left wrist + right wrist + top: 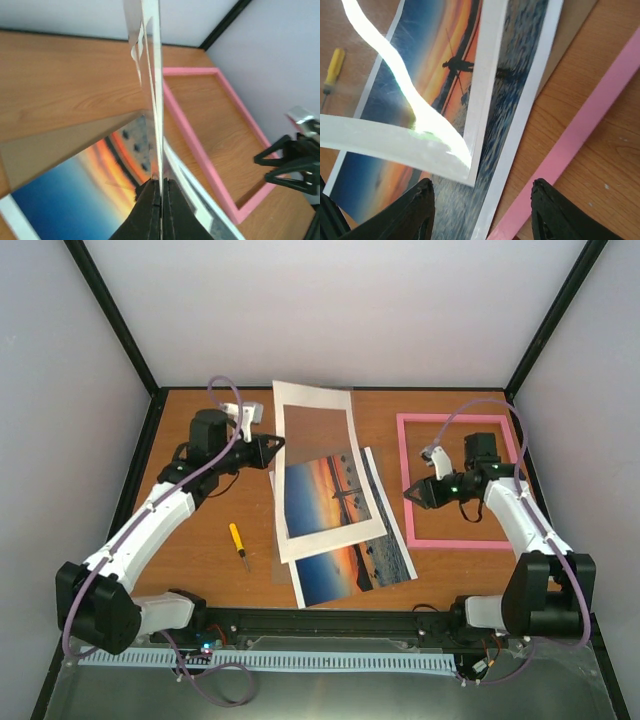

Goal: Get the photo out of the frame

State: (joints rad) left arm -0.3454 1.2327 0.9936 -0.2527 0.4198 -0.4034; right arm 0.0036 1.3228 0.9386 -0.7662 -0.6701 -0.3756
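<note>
Left gripper [272, 448] is clamped on the edge of a white mat [310, 395], its fingers [147, 210] pressed together with only that thin sheet between them. In its wrist view the mat runs edge-on straight up from the jaws, raised off the table [190, 410]. Right gripper [412, 495] hangs over the left rail of the frame [455, 543], its fingers [422, 210] spread apart with nothing between them. The frame lies flat on the wood on the right arm's side, and bare table shows through its opening. The photo [370, 560] is out of the frame and lies flat just left of it, slightly skewed, with its right corner close to the frame's near-left corner. The mat overlaps the photo's left part, so orange sky and dark silhouettes show through the mat's window. A brown board [575, 30] peeks out from under the photo on the side toward the frame. A yellow screwdriver [238, 545] lies well left of the frame, beyond the photo and apart from both grippers.
</note>
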